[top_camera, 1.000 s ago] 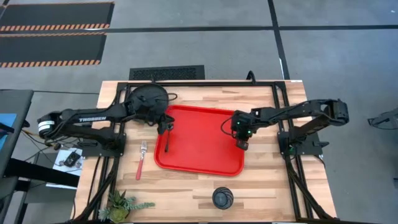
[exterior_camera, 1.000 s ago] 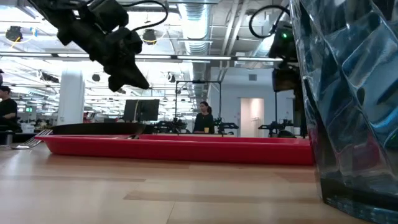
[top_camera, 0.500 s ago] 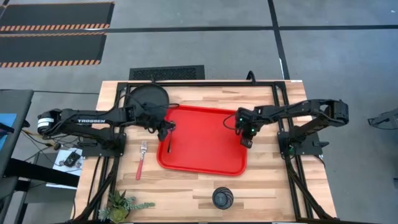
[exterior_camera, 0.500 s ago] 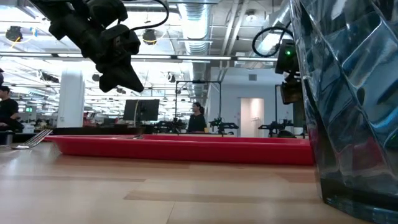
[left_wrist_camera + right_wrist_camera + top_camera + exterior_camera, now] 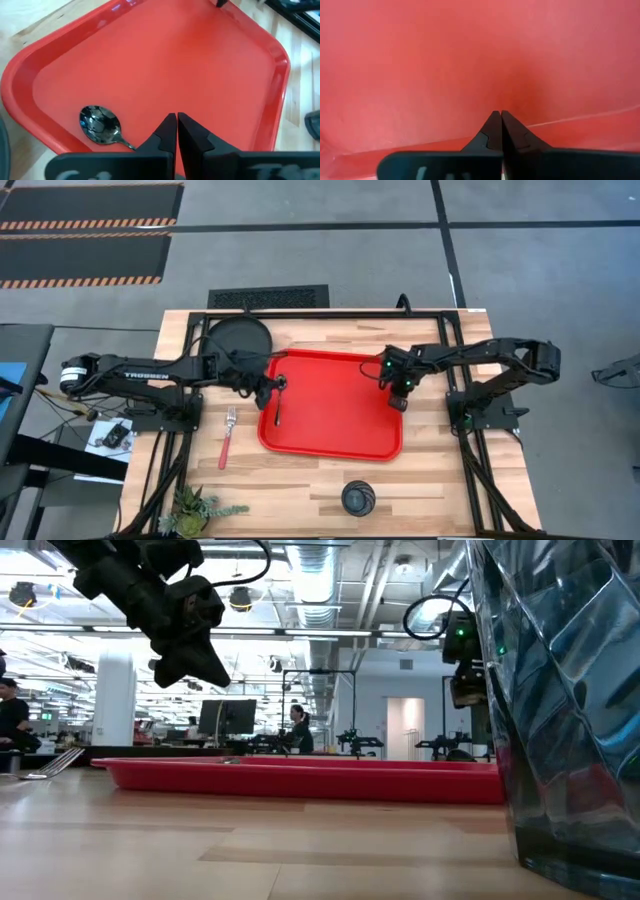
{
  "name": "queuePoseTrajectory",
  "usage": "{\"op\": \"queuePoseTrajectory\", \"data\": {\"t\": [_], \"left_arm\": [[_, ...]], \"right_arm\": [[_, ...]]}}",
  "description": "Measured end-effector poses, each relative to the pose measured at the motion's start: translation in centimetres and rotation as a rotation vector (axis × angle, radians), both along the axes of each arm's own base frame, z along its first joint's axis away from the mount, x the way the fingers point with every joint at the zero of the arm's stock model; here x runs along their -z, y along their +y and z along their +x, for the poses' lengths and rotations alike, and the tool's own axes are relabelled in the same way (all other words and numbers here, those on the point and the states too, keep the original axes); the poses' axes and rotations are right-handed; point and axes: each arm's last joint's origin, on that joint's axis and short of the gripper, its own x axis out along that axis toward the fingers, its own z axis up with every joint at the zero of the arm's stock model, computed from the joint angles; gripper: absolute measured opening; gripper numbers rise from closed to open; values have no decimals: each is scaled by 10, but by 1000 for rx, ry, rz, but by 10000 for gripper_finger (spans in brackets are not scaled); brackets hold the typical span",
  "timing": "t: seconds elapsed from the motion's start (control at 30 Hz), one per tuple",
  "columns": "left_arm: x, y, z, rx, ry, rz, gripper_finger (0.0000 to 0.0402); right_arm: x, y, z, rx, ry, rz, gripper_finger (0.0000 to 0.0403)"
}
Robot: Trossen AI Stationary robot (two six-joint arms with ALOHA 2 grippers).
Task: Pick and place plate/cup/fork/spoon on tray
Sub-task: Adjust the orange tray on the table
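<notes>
One item, the spoon [image 5: 278, 402], is seen lying inside the tray [image 5: 340, 430], just below the left tool [image 5: 272, 386], whose fingers are pressed together and empty. The right tool [image 5: 400, 398] is held over the tray's opposite edge, fingers likewise together, nothing held. Compared with a second ago, the tray is found shifted toward the right arm's side, and the plate [image 5: 238, 337], earlier covered by the left arm, is now exposed behind that tool. The fork [image 5: 226, 437] is left on the desk [image 5: 300, 490] beside the tray; the cup [image 5: 358, 498] stands well apart. Three items are judged outstanding.
</notes>
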Motion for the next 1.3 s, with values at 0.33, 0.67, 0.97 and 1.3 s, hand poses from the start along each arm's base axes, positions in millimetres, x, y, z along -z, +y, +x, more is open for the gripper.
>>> {"op": "queuePoseTrajectory", "data": {"t": [0.33, 0.67, 0.97, 1.3], "left_arm": [[16, -12, -16, -38, 233, -125, 0], [42, -33, -36, -107, 432, -257, 0], [51, -41, -33, -118, 378, -304, 0], [61, -48, -29, -110, 384, -327, 0]], "right_arm": [[-34, -14, -23, 98, 29, -39, 4], [-32, -16, -24, 153, 45, -14, 5], [-18, -23, -24, 302, 168, -18, 5], [-5, -37, -25, 402, 213, 10, 6]]}}
